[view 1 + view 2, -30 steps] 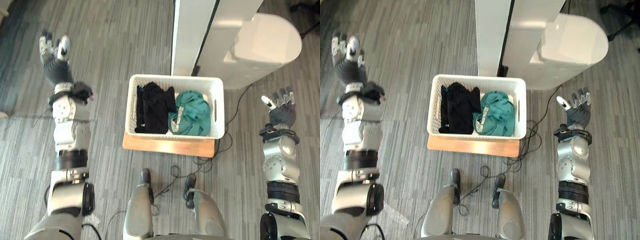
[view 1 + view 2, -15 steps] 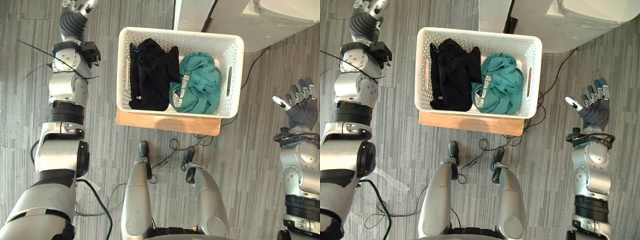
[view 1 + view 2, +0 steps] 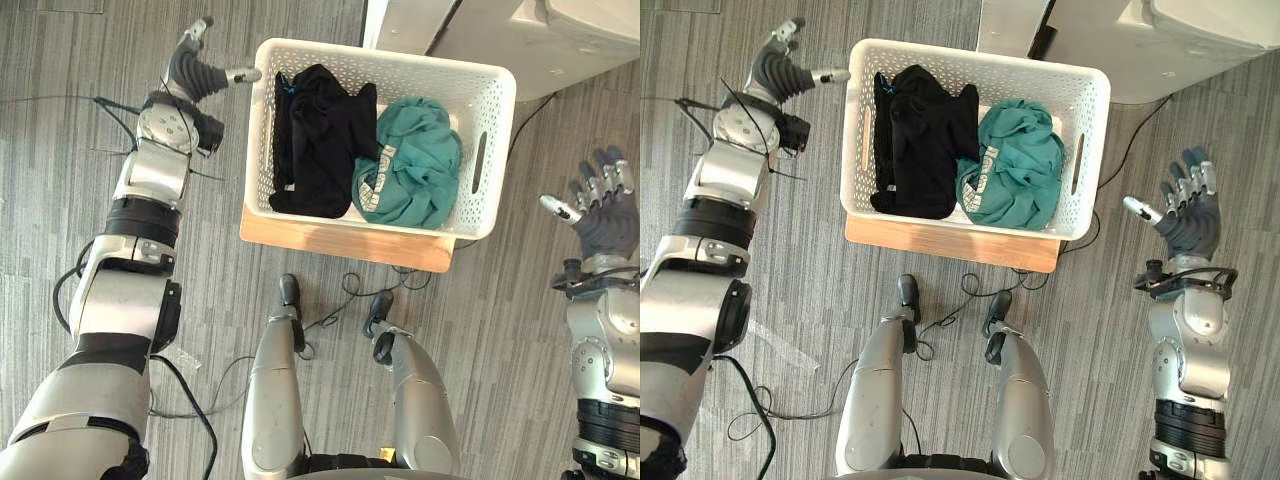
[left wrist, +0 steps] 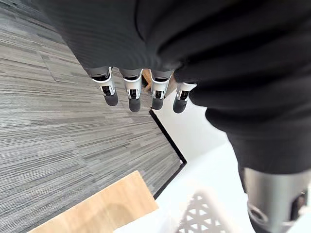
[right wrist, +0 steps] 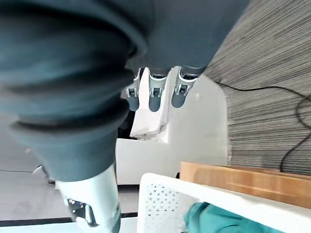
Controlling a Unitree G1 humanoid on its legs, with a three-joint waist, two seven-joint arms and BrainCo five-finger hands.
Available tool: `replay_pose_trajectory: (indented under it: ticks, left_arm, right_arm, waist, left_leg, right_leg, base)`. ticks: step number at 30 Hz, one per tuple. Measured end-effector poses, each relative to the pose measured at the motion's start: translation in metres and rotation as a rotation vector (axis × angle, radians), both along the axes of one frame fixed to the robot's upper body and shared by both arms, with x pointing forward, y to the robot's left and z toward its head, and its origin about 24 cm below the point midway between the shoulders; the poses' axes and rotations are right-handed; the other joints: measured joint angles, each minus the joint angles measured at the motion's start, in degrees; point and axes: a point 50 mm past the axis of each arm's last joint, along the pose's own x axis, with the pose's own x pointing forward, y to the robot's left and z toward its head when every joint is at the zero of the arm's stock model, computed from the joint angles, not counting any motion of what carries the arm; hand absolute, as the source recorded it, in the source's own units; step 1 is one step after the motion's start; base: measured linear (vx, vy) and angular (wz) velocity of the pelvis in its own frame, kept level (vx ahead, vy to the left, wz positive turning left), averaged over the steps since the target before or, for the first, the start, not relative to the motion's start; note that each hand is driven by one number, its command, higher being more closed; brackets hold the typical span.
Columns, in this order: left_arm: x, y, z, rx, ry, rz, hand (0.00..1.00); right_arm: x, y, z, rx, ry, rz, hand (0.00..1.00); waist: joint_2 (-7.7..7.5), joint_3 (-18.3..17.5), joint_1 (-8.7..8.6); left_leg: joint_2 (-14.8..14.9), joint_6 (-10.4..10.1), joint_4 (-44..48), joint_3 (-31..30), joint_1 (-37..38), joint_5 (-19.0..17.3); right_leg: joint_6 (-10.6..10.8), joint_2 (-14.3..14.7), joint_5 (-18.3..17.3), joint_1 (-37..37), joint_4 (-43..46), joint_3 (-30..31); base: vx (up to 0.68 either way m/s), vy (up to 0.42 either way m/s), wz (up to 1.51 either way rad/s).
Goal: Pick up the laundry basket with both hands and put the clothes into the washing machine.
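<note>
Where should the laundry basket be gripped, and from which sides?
Grip the white laundry basket by the slot handles in its two short side walls, left hand coming in from its left, right hand from its right. It sits level on a wooden board with clothes inside, so an even two-sided lift seems safest.

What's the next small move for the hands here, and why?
Probably bring the right hand in toward the right side of the laundry basket. That hand hangs open, well apart from the basket, while the left hand, also open, is close beside its left wall; neither holds it yet.
</note>
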Motion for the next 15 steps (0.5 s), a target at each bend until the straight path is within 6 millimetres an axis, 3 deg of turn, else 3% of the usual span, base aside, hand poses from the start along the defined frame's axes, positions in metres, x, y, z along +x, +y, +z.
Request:
replay_pose_trajectory:
  ticks: [9, 13, 15]
  left_arm:
    - [-0.010, 0.037, -0.035, -0.130, 0.040, 0.112, 0.00]
    - [-0.014, 0.029, -0.049, -0.027, 0.107, 0.037, 0.00]
    - [-0.020, 0.008, -0.051, 0.102, 0.151, -0.125, 0.00]
  right_arm:
    - [-0.001, -0.001, 0.001, -0.010, -0.002, -0.039, 0.00]
    - [-0.004, 0.003, 0.006, -0.023, -0.027, -0.028, 0.00]
    - [-0.004, 0.003, 0.008, -0.031, -0.029, -0.026, 0.00]
  waist:
    - [-0.08, -0.01, -0.72]
    - [-0.09, -0.02, -1.34]
    - [-0.09, -0.02, -1.30]
  left_leg:
    - [0.20, -0.51, -2.30, 2.27, 0.53, 1.29]
    - [-0.15, -0.15, -4.15, 2.20, 0.86, 2.65]
    - [-0.12, -0.07, -4.10, 2.16, 0.87, 2.77]
  right_leg:
    - [0.39, 0.19, 2.28, 0.26, -3.16, 0.05]
    - [0.29, 0.17, 2.83, 0.35, -3.84, -0.45]
    - [0.20, 0.17, 2.89, 0.45, -3.73, -0.61]
  base:
    - [0.01, -0.005, -0.05]
    - [0.00, -0.026, 0.06]
    - [-0.01, -0.015, 0.02]
